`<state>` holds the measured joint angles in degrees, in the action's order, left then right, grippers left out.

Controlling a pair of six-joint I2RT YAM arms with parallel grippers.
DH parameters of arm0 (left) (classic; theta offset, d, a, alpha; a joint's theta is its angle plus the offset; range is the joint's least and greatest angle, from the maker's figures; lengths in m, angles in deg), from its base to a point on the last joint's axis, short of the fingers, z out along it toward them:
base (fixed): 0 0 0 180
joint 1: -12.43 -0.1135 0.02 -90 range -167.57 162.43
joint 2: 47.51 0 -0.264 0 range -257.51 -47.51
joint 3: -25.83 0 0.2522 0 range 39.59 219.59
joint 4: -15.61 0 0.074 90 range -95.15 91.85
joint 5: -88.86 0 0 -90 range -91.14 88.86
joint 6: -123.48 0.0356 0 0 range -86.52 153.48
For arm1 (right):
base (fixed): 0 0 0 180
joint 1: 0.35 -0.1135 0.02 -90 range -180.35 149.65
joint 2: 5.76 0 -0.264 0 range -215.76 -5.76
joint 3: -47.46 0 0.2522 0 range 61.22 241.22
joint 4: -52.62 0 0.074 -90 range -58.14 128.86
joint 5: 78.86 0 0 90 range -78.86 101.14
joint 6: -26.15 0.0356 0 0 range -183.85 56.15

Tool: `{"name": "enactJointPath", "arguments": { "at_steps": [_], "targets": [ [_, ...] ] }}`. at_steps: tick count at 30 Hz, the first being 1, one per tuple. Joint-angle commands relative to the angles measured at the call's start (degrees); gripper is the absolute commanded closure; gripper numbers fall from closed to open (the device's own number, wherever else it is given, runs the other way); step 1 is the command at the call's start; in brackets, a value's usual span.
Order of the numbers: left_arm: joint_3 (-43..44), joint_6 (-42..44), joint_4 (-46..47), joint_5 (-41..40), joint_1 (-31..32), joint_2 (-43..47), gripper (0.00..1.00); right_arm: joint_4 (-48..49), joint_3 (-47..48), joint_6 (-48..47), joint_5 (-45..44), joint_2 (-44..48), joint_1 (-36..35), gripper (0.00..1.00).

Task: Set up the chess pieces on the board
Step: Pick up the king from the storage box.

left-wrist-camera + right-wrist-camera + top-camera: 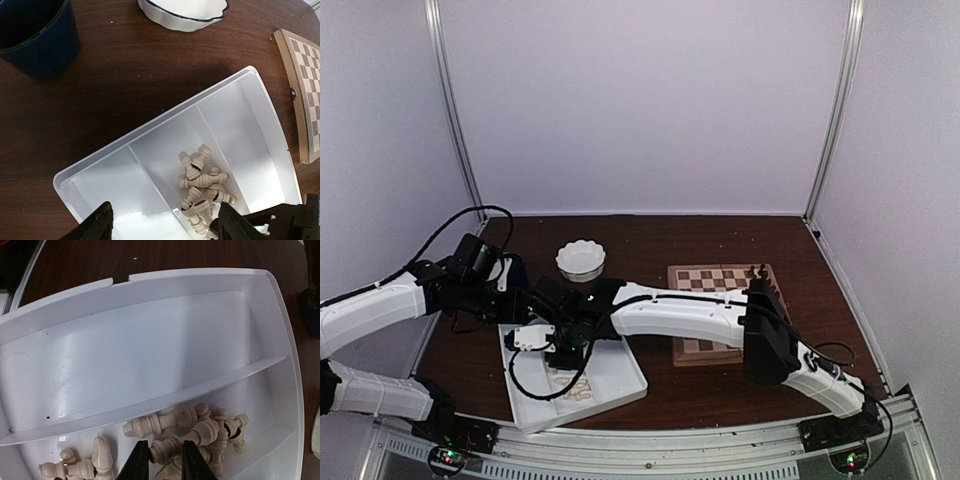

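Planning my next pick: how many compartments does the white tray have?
3 in the white tray, side by side in the left wrist view: left compartment bare, middle compartment holding the cream pieces, right compartment bare. Their near ends run out of frame.

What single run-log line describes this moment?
right gripper: shut on cream piece in white tray | left gripper: open above tray | board: few dark pieces at far edge

Cream chess pieces (190, 415), white tray (150, 340), tan-and-brown checked board (720, 280).
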<state>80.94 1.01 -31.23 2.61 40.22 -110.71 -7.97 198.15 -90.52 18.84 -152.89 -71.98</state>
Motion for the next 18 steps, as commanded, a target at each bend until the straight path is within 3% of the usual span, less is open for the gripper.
{"name": "enactJointPath", "arguments": {
  "at_steps": [1, 6, 15, 18],
  "targets": [
    [-0.2, 0.4, 0.9, -0.1, -0.4, -0.3, 0.28, -0.6, -1.4, 1.7, 0.7, 6.8, 1.1, 0.91],
    [0.1, 0.5, 0.9, -0.1, -0.4, -0.2, 0.28, -2.7, -2.3, 3.9, 5.1, 10.4, 2.7, 0.93],
    [1.3, 3.2, 1.7, 2.8, -0.4, -0.2, 0.28, -4.8, -11.6, 15.1, 29.5, 19.9, 10.4, 0.94],
    [0.5, 5.1, 5.3, 7.9, -0.2, 0.8, 0.28, -1.9, -17.6, 20.2, 37.5, 23.2, 13.9, 0.93]
  ]
}}
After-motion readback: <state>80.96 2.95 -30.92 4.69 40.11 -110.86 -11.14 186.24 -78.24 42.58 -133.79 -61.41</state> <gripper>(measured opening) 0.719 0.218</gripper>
